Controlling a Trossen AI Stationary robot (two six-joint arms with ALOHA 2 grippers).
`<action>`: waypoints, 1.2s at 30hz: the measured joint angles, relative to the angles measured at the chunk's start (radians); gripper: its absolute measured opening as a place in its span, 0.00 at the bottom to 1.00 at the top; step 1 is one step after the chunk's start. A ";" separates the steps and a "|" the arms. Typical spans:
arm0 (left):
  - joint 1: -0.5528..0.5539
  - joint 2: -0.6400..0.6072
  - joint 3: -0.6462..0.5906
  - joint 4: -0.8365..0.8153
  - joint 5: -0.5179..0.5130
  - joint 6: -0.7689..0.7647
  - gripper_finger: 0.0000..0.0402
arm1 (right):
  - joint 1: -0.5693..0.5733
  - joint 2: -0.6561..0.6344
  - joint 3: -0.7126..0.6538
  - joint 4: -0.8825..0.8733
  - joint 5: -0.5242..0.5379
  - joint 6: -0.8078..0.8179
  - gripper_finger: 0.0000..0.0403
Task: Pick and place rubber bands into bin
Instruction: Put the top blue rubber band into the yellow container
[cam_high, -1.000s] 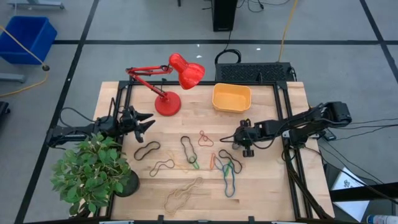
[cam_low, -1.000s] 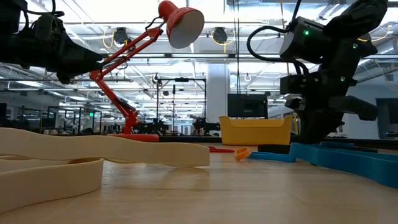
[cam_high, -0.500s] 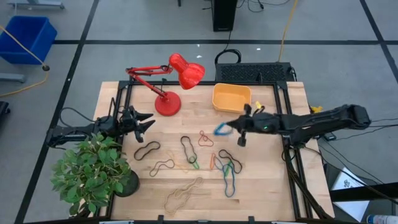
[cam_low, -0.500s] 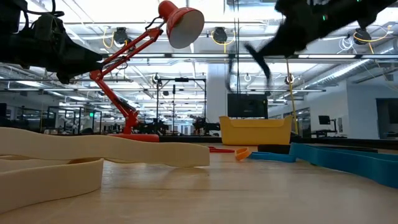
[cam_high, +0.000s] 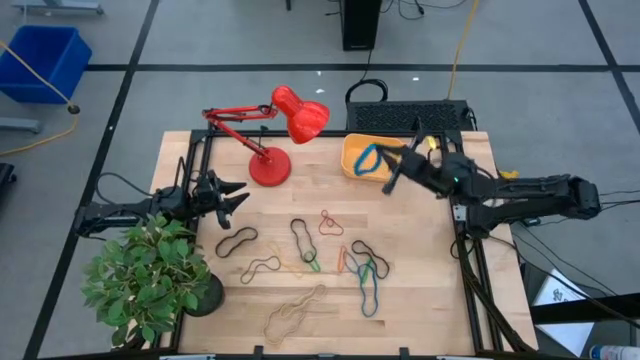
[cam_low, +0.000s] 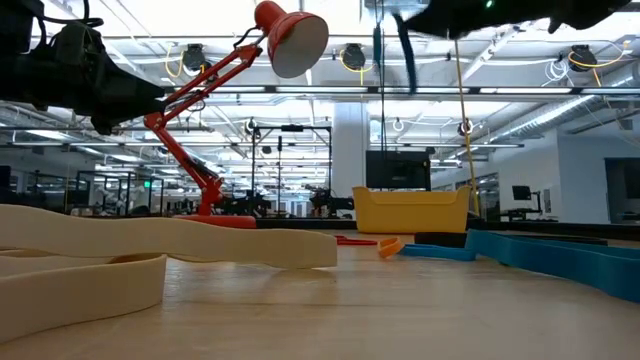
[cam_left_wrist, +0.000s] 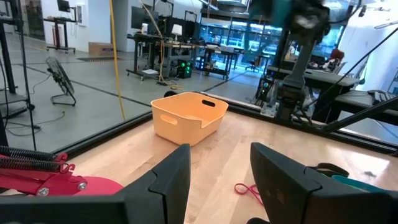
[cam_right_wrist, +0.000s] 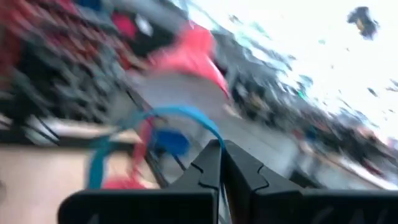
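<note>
My right gripper (cam_high: 392, 170) is shut on a blue rubber band (cam_high: 366, 156) high above the small orange-yellow bin (cam_high: 385, 166) at the table's far side. The bin also shows in the left wrist view (cam_left_wrist: 186, 117). Several other bands lie flat on the wooden table: black (cam_high: 236, 241), tan (cam_high: 295, 312), red (cam_high: 330, 222), orange (cam_high: 341, 258), and blue with green (cam_high: 368, 285). My left gripper (cam_high: 238, 196) is open and empty near the table's left side, beside the red lamp's base (cam_high: 269, 168). My right gripper pinches the blue band between its two shut fingers, on a short stretch of the loop (cam_right_wrist: 211, 132) at their tips. The rest of the loop (cam_right_wrist: 149, 121) hangs slack beyond the fingers, lifted clear of the table and over the bin.
A red desk lamp (cam_high: 285, 120) stands at the far left of the table. A potted plant (cam_high: 150, 275) fills the near left corner. A large blue bin (cam_high: 45, 60) sits on the floor beyond the table. Black cables run behind the far edge.
My right gripper has risen from the middle of the table and gone toward the far edge, to above the orange-yellow bin. It carries the blue band, which is now lifted clear of the table. The other bands lie as before.
</note>
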 joint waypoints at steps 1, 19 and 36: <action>0.000 0.000 0.000 0.000 0.000 0.000 0.43 | -0.032 0.009 0.017 -0.056 0.001 0.012 0.00; 0.000 0.000 0.000 0.000 0.000 0.000 0.43 | -0.382 0.392 0.047 -0.258 -0.133 0.183 0.00; 0.000 0.000 0.000 -0.002 0.000 0.005 0.43 | -0.401 0.560 0.046 -0.246 -0.134 0.198 0.06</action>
